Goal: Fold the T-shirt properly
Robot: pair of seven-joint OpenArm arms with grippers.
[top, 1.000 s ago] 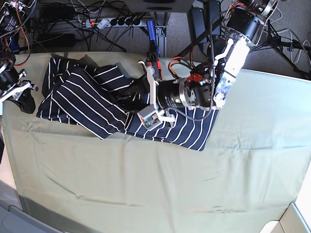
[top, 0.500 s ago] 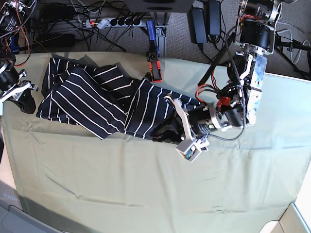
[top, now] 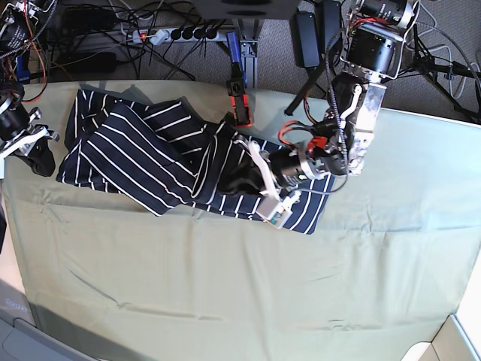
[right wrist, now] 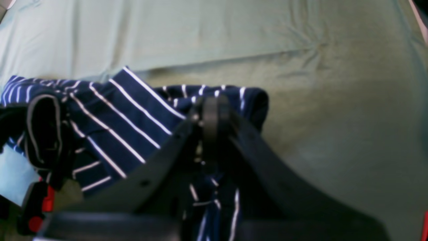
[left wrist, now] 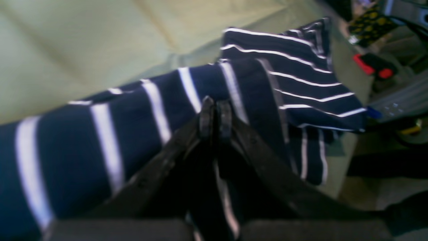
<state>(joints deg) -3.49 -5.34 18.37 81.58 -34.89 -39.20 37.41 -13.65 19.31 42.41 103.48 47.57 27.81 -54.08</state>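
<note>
Pale green tablecloth (top: 225, 286) covers the work surface, wrinkled in places, with a tangle of cables and a power strip (top: 176, 34) on the floor beyond its far edge. On the far half of the cloth lies the T-shirt (top: 143, 154), dark navy with thin white stripes, bunched and partly folded over itself, stretching from near the right arm's side across to the middle. The left gripper (top: 252, 177) sits low over the shirt's central part; in the left wrist view its black fingertips (left wrist: 207, 117) are pressed together with striped fabric draped around and beneath them, so it appears clamped on the T-shirt (left wrist: 100, 140). The right gripper (top: 37, 154) is at the table's edge beside the shirt's end; in the right wrist view its tips (right wrist: 214, 113) meet with navy cloth (right wrist: 127, 110) gathered just behind and below them, though whether fabric is actually pinched between them cannot be told. A small red and black object (top: 239, 101) lies at the far edge of the tablecloth, just beyond the shirt
</note>
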